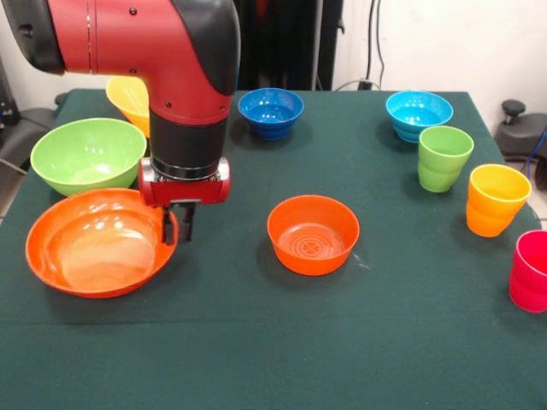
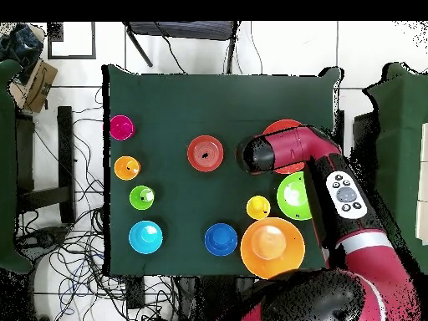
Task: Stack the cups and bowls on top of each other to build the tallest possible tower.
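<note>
Bowls (image 1: pixel 313 233) number six, cups (image 1: pixel 444 157) four.

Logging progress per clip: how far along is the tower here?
Nothing is stacked yet. Every piece stands alone on the table, including the small orange bowl and the green cup. In hand: the tool is down at the rim of the large orange bowl, seemingly gripping it. All stacking remains.

Bowls (image 1: pixel 313 233) and cups (image 1: pixel 444 157) upright, scattered apart, none stacked
</note>
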Motion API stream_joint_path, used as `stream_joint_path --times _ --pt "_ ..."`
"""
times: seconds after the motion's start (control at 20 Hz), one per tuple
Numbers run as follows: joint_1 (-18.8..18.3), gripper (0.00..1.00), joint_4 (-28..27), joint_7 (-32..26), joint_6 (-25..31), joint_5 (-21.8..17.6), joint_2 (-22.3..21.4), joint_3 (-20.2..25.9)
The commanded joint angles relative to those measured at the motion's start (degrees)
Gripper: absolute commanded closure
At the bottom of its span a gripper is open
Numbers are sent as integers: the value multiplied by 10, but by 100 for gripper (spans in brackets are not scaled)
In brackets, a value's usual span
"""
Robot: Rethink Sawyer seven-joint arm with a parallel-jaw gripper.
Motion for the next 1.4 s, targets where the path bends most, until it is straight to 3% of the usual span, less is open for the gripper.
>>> stream_joint_path --times 0.05,0.55,0.9,1.4 --pt "4 100 -22 -97 -64 -53 15 7" --pt "13 100 -9 -88 -60 -45 -3 -3" --pt "22 100 80 -59 -49 -23 -112 -20" --pt "38 100 134 -21 -34 -10 -184 -35"
